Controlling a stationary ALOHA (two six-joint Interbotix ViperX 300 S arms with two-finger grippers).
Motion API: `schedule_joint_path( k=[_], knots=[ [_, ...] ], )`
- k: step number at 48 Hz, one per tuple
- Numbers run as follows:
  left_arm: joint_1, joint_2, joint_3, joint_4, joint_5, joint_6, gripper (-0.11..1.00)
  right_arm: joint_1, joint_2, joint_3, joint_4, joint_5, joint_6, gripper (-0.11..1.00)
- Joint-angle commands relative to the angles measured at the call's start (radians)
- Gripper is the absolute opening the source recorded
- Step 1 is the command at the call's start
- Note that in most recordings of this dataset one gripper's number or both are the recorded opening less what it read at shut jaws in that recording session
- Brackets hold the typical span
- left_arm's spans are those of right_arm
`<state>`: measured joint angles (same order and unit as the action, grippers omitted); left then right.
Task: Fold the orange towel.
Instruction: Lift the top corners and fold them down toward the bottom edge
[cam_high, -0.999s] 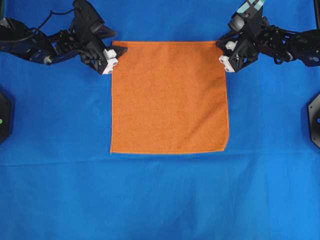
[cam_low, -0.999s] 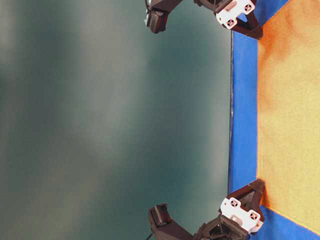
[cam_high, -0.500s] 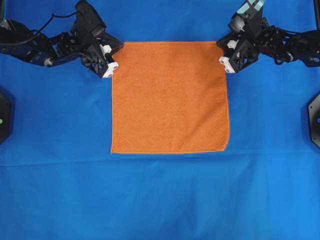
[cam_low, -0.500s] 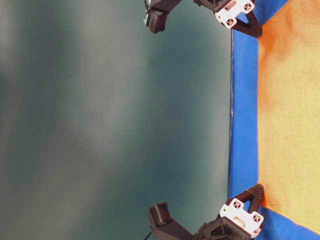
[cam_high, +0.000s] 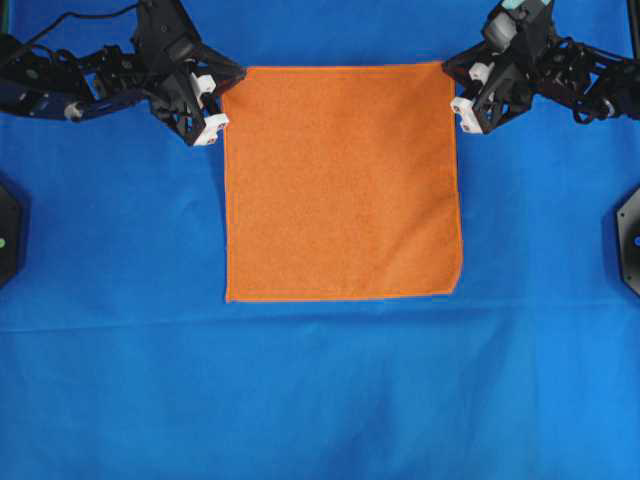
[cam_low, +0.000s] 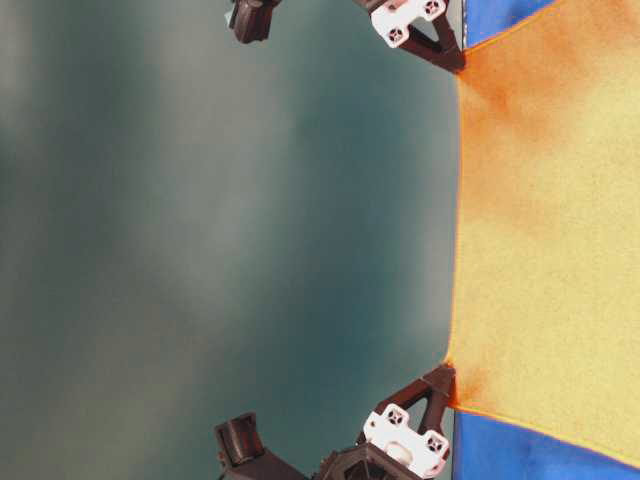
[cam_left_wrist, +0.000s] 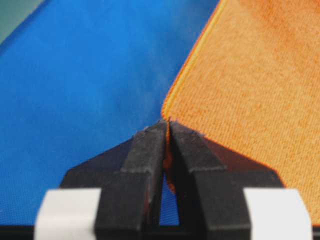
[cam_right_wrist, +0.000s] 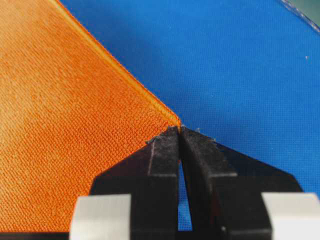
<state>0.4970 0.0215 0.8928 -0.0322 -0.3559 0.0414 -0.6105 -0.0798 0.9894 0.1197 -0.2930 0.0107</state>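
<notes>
The orange towel (cam_high: 340, 180) lies spread as a square on the blue sheet, with its far edge raised. My left gripper (cam_high: 229, 83) is shut on the towel's far left corner. My right gripper (cam_high: 451, 72) is shut on the far right corner. In the left wrist view the black fingertips of the left gripper (cam_left_wrist: 168, 122) pinch the hem of the towel (cam_left_wrist: 250, 75). The right wrist view shows the right gripper (cam_right_wrist: 180, 128) pinching the corner tip of the towel (cam_right_wrist: 65, 125). At table level the towel (cam_low: 550, 220) stretches between both grippers, lifted off the sheet.
The large blue sheet (cam_high: 320, 400) covers the whole table. Two black fixtures sit at the table's sides, one on the left (cam_high: 8, 230) and one on the right (cam_high: 630, 235). Both arms reach in from the far corners.
Both grippers have shut on the far corners and lifted them up and away. The towel's far edge has risen off the sheet and its near edge has slid slightly farther.
</notes>
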Motion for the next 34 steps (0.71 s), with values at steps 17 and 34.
schedule_joint_path(
  k=[17, 34],
  knots=[
    [-0.087, -0.055, 0.021, 0.003, 0.023, 0.006, 0.01, 0.069, -0.074, 0.028, 0.029, 0.025, 0.005, 0.02],
    [-0.291, -0.158, 0.112, 0.003, 0.075, -0.014, 0.01, 0.319, -0.247, 0.092, 0.106, 0.206, 0.005, 0.02]
  ],
)
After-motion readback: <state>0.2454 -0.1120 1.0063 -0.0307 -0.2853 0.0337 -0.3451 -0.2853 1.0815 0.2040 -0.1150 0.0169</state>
